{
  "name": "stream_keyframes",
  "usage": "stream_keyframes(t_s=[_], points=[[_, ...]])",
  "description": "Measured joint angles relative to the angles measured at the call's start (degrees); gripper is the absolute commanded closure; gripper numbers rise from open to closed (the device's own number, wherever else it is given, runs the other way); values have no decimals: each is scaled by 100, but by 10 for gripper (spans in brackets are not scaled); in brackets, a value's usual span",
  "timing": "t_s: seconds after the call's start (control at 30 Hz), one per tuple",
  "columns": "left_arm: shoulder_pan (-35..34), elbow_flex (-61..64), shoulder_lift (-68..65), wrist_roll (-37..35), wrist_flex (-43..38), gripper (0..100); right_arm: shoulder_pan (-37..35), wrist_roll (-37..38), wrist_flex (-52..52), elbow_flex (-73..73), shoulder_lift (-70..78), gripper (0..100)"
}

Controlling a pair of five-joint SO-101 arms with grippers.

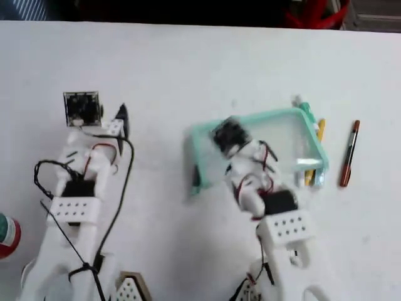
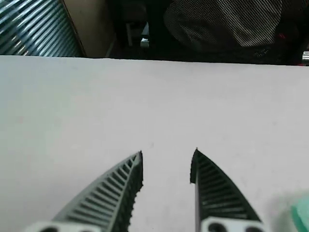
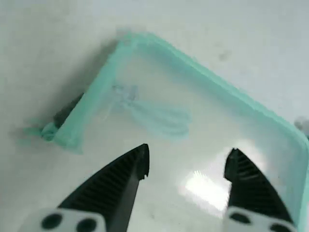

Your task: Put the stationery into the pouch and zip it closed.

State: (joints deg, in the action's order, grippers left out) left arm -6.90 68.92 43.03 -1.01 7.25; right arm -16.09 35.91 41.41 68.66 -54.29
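Pouch [image 3: 203,67] first: the clear, teal-edged bag lies flat on the desk [image 1: 188,56] directly beneath the right tool [image 3: 189,157], whose jaws are spread wide with nothing between them. Just ahead of its tips a teal cord [image 3: 159,118] (the zip pull, I judge) rests on the clear film. The left tool [image 2: 168,157] hangs well off to the side over bare desk, jaws parted and likewise empty.

Beyond the pouch, on the side away from both tools, a yellow pen [image 1: 319,133] sits at the rim. Inside or just beside, I cannot tell. A red pen [image 1: 349,153] lies apart on the desk.

The likely trouble is the film. It looks thin and slick, so a pinch may drag or crumple the bag rather than open it, the more so with no second tool pinning it down. Whether the zip is open cannot be told; a pen pushed at a shut mouth would only shove the bag along. The pens are round and would roll if nudged.

The pouch itself lies between the right tool and the pens — reaching them means passing over it. A red-and-green object [image 1: 6,235] sits far behind the left tool, out of the way.
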Motion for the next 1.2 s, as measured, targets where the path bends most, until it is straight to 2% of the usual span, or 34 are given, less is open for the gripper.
stream_keyframes(t_s=[0.07, 0.17, 0.33, 0.43, 0.63, 0.7, 0.8, 0.97, 1.2], points=[[-53, 0, 0, 0, -44, 832, -273, 431, 35, 501, -651, 650], [-264, 0, 0, 0, -132, 834, -686, 695, 220, 1116, -1626, 649], [-580, 9, -18, -290, -308, 832, -1002, 1196, 1354, 1134, -2716, 649], [-756, 0, -281, -440, -440, 833, -1029, 1275, 1380, 1134, -2796, 649], [-853, -624, -1521, -501, -466, 834, -1029, 1424, 738, 1371, -2066, 649], [-853, -905, -1802, -501, -255, 834, -1029, 1512, 510, 1398, -1653, 649], [-853, -1169, -1916, -501, 114, 832, -1037, 1556, 53, 1398, -1020, 649], [-853, -1213, -1952, -501, 185, 832, -1037, 1873, -730, 1398, -114, 649], [-835, -1213, -1952, -501, 185, 831, -545, 2541, -2057, 1486, 862, 649]])
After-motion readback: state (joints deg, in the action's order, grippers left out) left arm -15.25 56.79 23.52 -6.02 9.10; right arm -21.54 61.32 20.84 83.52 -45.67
